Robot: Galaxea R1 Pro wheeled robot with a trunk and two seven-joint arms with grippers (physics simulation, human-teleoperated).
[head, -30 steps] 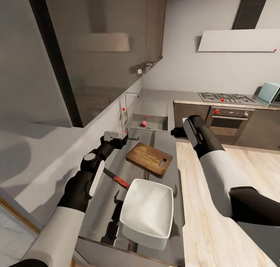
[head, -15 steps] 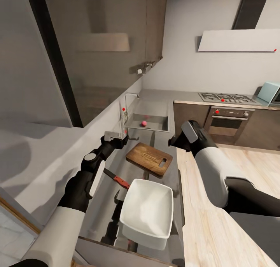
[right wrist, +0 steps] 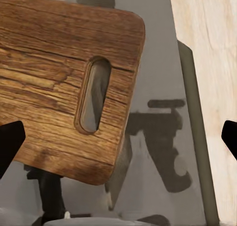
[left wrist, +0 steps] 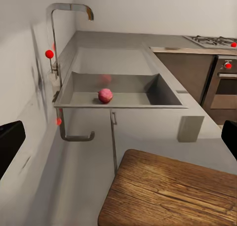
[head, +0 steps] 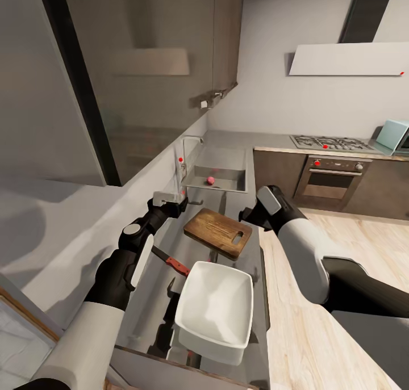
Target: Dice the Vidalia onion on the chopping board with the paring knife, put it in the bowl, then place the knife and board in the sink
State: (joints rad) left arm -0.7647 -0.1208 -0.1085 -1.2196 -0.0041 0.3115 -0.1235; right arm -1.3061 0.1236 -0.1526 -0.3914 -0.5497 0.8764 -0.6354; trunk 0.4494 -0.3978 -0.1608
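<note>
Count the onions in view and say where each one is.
1. The Vidalia onion lies on the floor of the sink, beyond the chopping board. Others could be hidden behind the sink's near wall.

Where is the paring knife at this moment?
In the head view, the paring knife lies on the countertop, between the left arm and the white bowl, nearer to the robot than the chopping board.

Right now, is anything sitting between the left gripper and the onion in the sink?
Nothing visible blocks it. From the left gripper, open, the left wrist view shows bare countertop, then the sink wall, with the onion lying alone on the basin floor. The faucet stands aside by the wall.
</note>
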